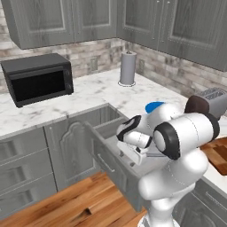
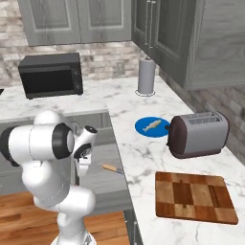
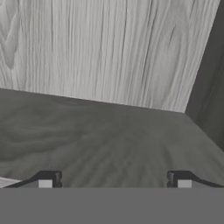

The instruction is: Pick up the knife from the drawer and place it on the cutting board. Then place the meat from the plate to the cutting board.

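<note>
Gripper: we see our gripper down inside the open drawer, its two dark fingertips standing wide apart at the bottom of the hand view with nothing between them; it has hold of nothing.
Arm: in the left base view the hand reaches down over the drawer's open top, and in the right base view it hangs just beside the arm's big white joint.
Drawer: we see the drawer pulled out from the grey cabinets below the marble counter; the hand view looks down on its pale wood-grain floor and a dark grey inner wall.
Knife: we see the knife lying in the drawer, orange-tan handle showing just to the right of the hand in the right base view; we cannot tell where its blade lies.
Plate: the blue plate sits on the counter just beside the toaster.
Meat: the small grey-tan meat lies on the plate.
Cutting board: the cutting board lies flat on the counter near the toaster, bare on top, well apart from the drawer.
Surroundings: we see a black microwave and a paper towel roll on the counter further back.
</note>
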### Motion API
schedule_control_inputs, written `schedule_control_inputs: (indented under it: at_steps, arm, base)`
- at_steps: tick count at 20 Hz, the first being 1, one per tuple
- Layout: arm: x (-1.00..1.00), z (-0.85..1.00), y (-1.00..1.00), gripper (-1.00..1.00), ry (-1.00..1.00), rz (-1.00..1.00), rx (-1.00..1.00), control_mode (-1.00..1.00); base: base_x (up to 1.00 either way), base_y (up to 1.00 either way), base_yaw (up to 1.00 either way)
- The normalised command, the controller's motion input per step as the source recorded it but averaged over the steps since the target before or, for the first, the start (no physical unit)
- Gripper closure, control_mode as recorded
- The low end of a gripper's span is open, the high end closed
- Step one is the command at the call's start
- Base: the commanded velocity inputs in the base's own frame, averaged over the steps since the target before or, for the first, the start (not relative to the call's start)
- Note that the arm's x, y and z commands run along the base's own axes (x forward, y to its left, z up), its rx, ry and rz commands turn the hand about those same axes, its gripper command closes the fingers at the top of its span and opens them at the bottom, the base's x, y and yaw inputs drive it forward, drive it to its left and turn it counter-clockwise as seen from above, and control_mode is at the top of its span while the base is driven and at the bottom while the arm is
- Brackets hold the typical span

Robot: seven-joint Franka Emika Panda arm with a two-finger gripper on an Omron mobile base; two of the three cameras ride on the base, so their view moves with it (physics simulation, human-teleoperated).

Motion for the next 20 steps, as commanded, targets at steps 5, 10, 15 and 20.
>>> schedule_control_inputs:
  at_steps: [5,10,15,20]
  arm:
    - [-0.58,-0.43,0.36,-1.0,0.0,0.0,0.07,-1.0]
    - [-0.6,-0.4,0.39,-1.0,0.02,0.0,0.08,-1.0]
    - [-0.63,-0.45,0.46,-1.0,0.02,0.0,0.05,-1.0]
    - [-0.63,-0.43,0.49,-1.0,0.01,0.0,0.02,-1.0]
  base:
    - [0.0,0.0,0.0]
    - [0.0,0.0,0.0]
    - [0.0,0.0,0.0]
    - [0.0,0.0,0.0]
